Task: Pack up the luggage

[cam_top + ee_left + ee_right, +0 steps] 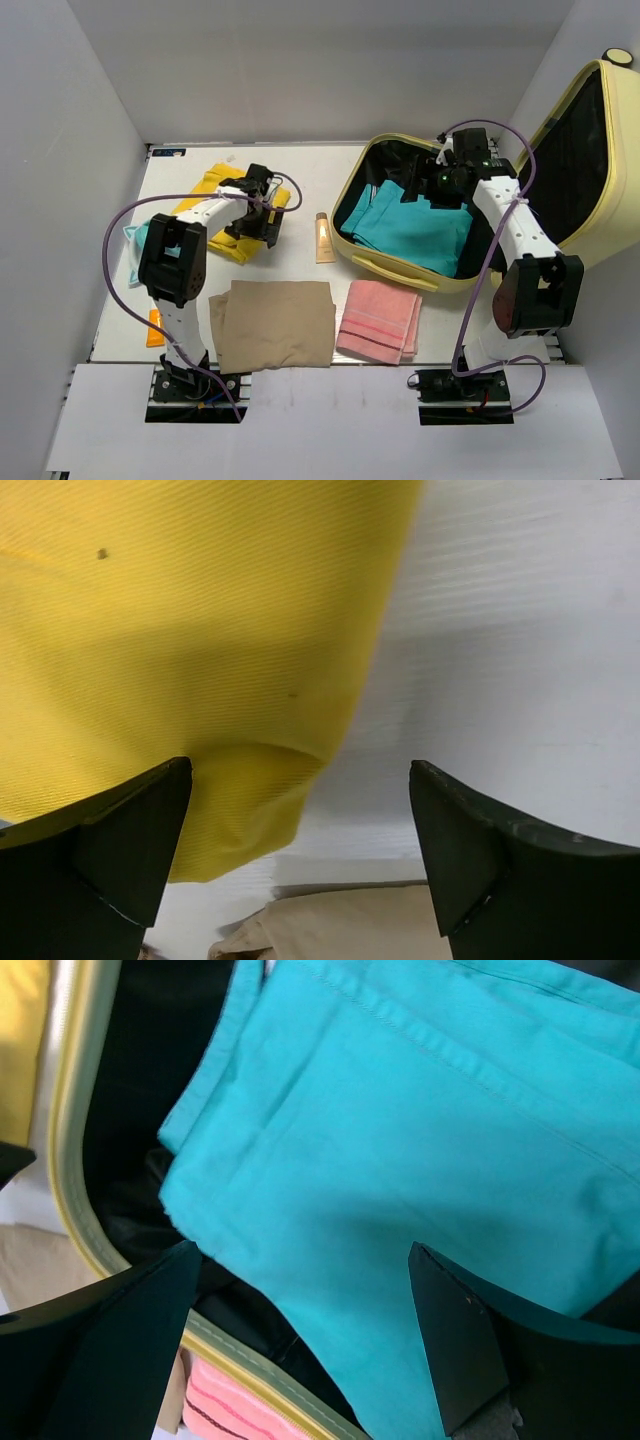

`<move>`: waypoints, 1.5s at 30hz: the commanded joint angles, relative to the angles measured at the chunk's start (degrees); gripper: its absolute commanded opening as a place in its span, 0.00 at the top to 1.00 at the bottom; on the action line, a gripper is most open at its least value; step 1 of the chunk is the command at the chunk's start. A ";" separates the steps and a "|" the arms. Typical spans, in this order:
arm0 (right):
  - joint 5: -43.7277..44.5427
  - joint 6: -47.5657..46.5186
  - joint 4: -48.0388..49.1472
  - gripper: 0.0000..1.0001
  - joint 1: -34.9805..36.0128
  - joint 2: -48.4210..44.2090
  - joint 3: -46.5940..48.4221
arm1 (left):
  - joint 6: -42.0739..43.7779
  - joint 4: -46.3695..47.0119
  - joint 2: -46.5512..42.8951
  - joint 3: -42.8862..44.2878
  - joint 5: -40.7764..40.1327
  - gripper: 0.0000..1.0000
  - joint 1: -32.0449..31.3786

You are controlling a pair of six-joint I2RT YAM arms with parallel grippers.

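At far left the left gripper (300, 865) hangs over the edge of a yellow garment (170, 650), jaws spread wide and holding nothing; nearer the arm bases, from left to right, a folded tan cloth (275, 325) and a pink towel (380, 320) lie on the white table (310, 175), a small tube farther back. The luggage (395, 266) sits at the right of the table, lid raised open; a teal garment (415, 232) lies inside; the right gripper (300, 1340) hovers above that garment, jaws apart and empty.

Luggage (585, 150) lid partly beyond the top view's right edge
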 commanded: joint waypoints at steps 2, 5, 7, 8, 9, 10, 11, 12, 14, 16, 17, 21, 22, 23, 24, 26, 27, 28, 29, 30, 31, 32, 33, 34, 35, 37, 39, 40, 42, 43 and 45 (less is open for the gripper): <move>-3.09 -2.84 -2.16 0.09 0.88 -0.38 3.42 | 5.42 -0.46 -3.81 7.65 3.59 0.00 -1.56; -2.12 -2.76 -2.34 0.09 1.41 -0.72 3.07 | 7.02 -2.58 -1.52 10.41 4.03 0.00 -2.00; -1.07 -2.93 -2.60 0.09 1.50 -0.90 2.90 | 7.64 -3.10 -0.37 10.07 1.32 0.00 -2.27; -0.72 -3.02 -2.60 0.09 1.50 -1.16 2.90 | 7.81 -3.02 0.24 9.54 -0.44 0.00 -2.01; -0.11 -2.93 -2.51 0.09 1.58 -1.25 2.72 | 7.99 -2.76 0.85 8.84 -1.32 0.00 -1.92; 0.25 -2.67 -2.51 0.09 1.59 -1.34 2.72 | 8.16 -2.93 1.21 7.09 -2.90 0.00 -1.92; 0.51 -2.76 -2.51 0.09 1.59 -1.78 2.55 | 8.08 -3.02 1.56 6.38 -3.35 0.02 -1.39; 0.60 -2.84 -2.51 0.09 1.67 -1.87 2.63 | 7.99 -3.10 1.65 5.59 -3.27 0.05 -1.21; 0.69 -2.67 -2.25 0.09 1.67 -1.87 2.55 | 7.90 -1.53 1.39 1.64 -1.87 0.10 -0.42; -0.35 -3.02 -2.60 0.09 1.67 -1.52 2.72 | 9.74 5.97 0.60 -4.57 0.33 0.13 0.19; -1.06 -3.54 -2.95 0.09 1.85 -1.34 2.81 | 9.92 6.30 0.77 -5.83 0.60 0.18 0.37; -2.82 -5.30 -4.36 0.09 2.55 -1.52 4.04 | 8.70 4.81 3.49 -3.49 4.46 0.60 2.30; -2.74 -5.65 -5.14 0.09 2.99 -1.69 3.95 | 8.78 4.54 4.63 -2.34 4.56 0.71 2.65; -3.26 -7.40 -5.50 0.09 3.51 -1.78 4.30 | 9.04 4.28 5.08 -1.55 5.34 0.78 2.65; -3.52 -7.76 -5.68 0.09 3.78 -1.96 4.30 | 8.96 4.54 5.17 -1.11 5.43 0.86 2.74; -4.83 -8.29 -5.85 0.09 5.01 -2.31 4.39 | 8.96 4.54 4.91 -0.58 7.44 1.00 2.65; -5.11 -8.12 -5.85 0.09 5.54 -2.22 4.30 | 9.04 4.80 4.56 -0.31 8.41 1.00 2.74; -5.63 -7.86 -5.68 0.09 6.24 -2.05 4.65 | 8.52 4.63 2.46 0.30 9.56 1.00 2.74; -7.20 -6.11 -5.16 0.09 6.94 -2.05 5.44 | 7.99 4.63 1.49 0.57 13.13 1.00 2.74; -7.74 -5.49 -4.19 0.09 7.29 -1.78 5.79 | 7.90 4.63 0.26 0.74 14.56 1.00 2.83; -8.53 -4.00 -3.66 0.09 8.17 -1.09 6.15 | 6.94 5.50 -3.84 0.57 17.36 1.00 2.74; -10.54 -2.60 -0.52 0.09 8.96 -0.90 6.06 | 6.41 6.29 -5.36 0.22 19.04 1.00 2.74; -11.43 0.64 0.81 0.09 9.93 -0.64 5.28 | 6.06 7.95 -6.60 0.13 22.37 1.00 2.74; -12.13 1.71 2.04 0.09 10.46 -0.03 5.10 | 4.75 8.67 -10.87 -0.22 23.53 1.00 2.74; -11.71 2.94 3.28 0.09 11.33 0.24 4.83 | 4.48 9.11 -11.87 -0.40 24.50 1.00 2.83; -10.39 7.34 7.76 0.09 12.65 1.29 4.48 | 2.12 10.68 -15.46 -0.75 27.67 1.00 2.74; -9.42 11.45 12.75 0.09 14.06 2.17 4.04 | 0.97 11.39 -16.54 -0.75 29.51 1.00 2.66; -9.33 14.87 15.48 0.09 14.15 3.13 3.61 | 0.17 11.40 -17.76 -0.84 30.30 1.00 2.57; -9.77 19.81 19.35 0.09 15.64 4.89 3.86 | -0.88 12.36 -18.64 -1.45 31.27 1.00 2.13; -9.85 20.88 21.11 0.09 16.00 5.59 4.30 | -0.89 12.71 -19.26 -2.06 32.23 1.00 2.04; -9.77 22.90 22.27 0.09 18.01 9.11 6.67 | -1.50 13.41 -19.70 -2.94 32.94 1.00 1.51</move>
